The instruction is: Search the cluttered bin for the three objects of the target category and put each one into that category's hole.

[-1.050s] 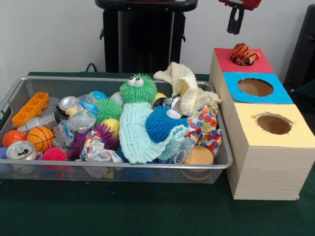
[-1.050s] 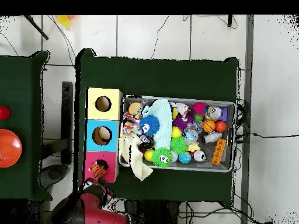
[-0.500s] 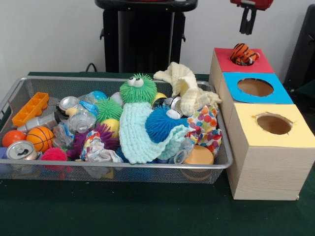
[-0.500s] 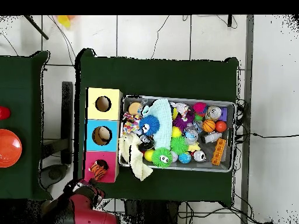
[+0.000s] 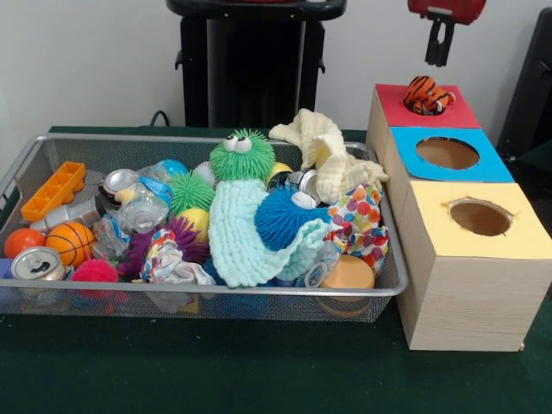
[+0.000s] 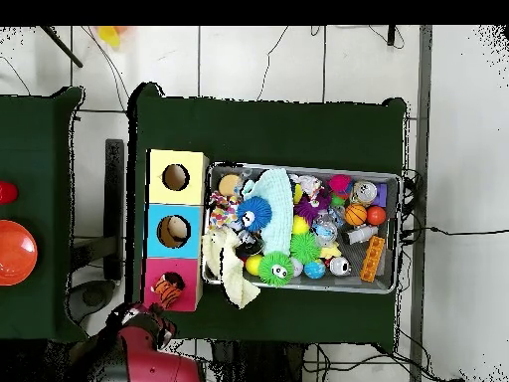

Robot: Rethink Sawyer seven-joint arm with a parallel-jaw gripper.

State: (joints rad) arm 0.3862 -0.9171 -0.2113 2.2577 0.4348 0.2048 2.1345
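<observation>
A wire mesh bin (image 5: 172,291) holds a jumble of toys, cloths and cans. Beside it stand three wooden boxes, with a red top (image 5: 459,114), a blue top (image 5: 496,164) and a yellow top (image 5: 517,237). A striped orange tiger toy (image 5: 427,93) sits in the red box's hole, half sticking out; it shows in the overhead view as the tiger toy (image 6: 168,289). My gripper (image 5: 442,53) hangs high above and behind the red box, closed and empty. In the overhead view the red arm (image 6: 149,350) lies off the table's edge near the red box.
In the bin lie a green fuzzy ball with eyes (image 5: 241,155), a blue spiky ball (image 5: 280,216), a light-blue knit cloth (image 5: 246,241), a cream cloth (image 5: 329,162) draped over the rim, a small basketball (image 5: 71,241), a can (image 5: 36,263) and an orange tray (image 5: 53,190).
My gripper has drifted slightly right. The tiger toy stays in the red hole. Nothing in the bin has moved.
</observation>
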